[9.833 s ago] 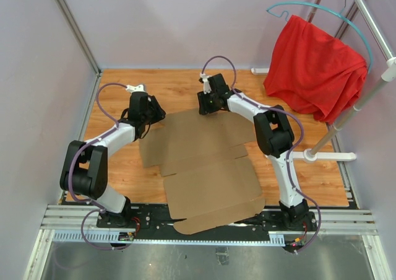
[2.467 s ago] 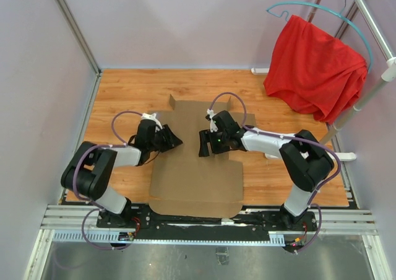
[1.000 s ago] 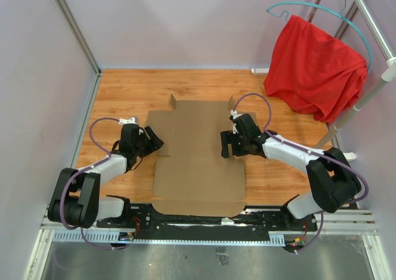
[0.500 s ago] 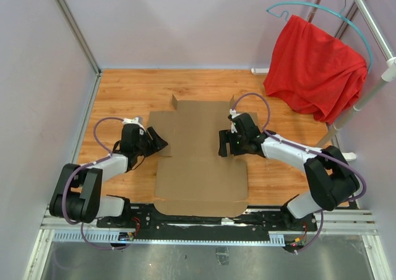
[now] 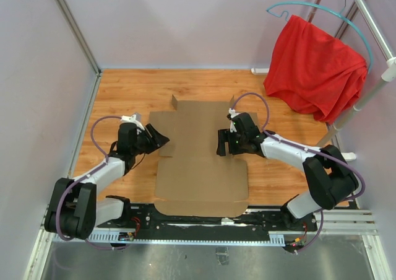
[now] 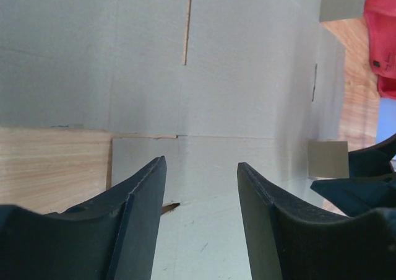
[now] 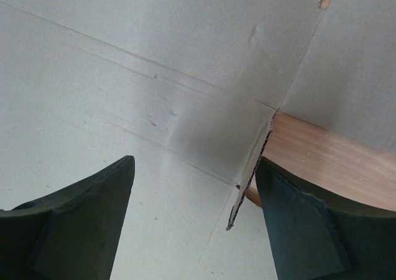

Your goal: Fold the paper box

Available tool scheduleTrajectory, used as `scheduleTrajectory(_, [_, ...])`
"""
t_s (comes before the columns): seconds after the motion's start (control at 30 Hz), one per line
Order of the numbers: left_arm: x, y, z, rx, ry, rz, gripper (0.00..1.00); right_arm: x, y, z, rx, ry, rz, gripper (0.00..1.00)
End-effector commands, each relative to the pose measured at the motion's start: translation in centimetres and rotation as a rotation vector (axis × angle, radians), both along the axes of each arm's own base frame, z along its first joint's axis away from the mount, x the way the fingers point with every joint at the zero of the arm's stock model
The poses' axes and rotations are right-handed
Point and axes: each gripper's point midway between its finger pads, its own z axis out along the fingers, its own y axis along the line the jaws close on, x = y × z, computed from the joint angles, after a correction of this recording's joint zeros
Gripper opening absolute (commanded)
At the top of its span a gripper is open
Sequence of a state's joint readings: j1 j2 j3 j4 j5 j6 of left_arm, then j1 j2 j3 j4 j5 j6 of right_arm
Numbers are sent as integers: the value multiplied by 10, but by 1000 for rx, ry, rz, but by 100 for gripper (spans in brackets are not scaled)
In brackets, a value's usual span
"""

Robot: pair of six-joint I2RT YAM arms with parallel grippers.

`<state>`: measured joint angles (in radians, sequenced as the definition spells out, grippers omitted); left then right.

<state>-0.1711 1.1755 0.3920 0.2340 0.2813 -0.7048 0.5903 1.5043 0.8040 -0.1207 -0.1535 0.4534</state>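
The paper box (image 5: 201, 162) lies as a flat brown cardboard sheet on the wooden floor between the arms, its flaps spread out. My left gripper (image 5: 158, 137) sits low at the sheet's left edge. In the left wrist view this gripper (image 6: 201, 163) is open over flat cardboard (image 6: 247, 75), with a small slit beside its left finger (image 6: 139, 218). My right gripper (image 5: 221, 145) is at the sheet's right edge. In the right wrist view it (image 7: 195, 162) is open, and a raised flap edge (image 7: 247, 190) stands just inside the right finger (image 7: 309, 230).
A red cloth (image 5: 315, 63) hangs on a teal hanger from a metal rack (image 5: 362, 97) at the back right, and the rack's white foot (image 5: 328, 157) rests on the floor. Lilac walls close in the left and back. A metal rail (image 5: 210, 225) runs along the near edge.
Both grippers have moved toward the near side. The left jaws have opened a little. The sheet has barely shifted.
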Motion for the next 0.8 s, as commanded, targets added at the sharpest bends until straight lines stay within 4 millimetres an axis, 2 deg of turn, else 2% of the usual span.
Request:
scheduleTrajectory(0.0, [-6,6,-15,46,56,13,55,-2,-2,-2,11,4,-13,79])
scheduleTrajectory(0.1, [-8,29,-24,157,84,92,56,-1,-3,-1,8,-1,-13,79])
scheduleTrajectory(0.27, [-13,45,-26,240,88,135,56,-2,-2,-4,7,8,-10,79])
scheduleTrajectory(0.37, [-14,42,-28,231,90,114,56,-2,-2,-5,8,10,-10,79])
scheduleTrajectory(0.77, [-17,10,-60,172,155,3,56,-3,-11,-7,-29,4,-29,80])
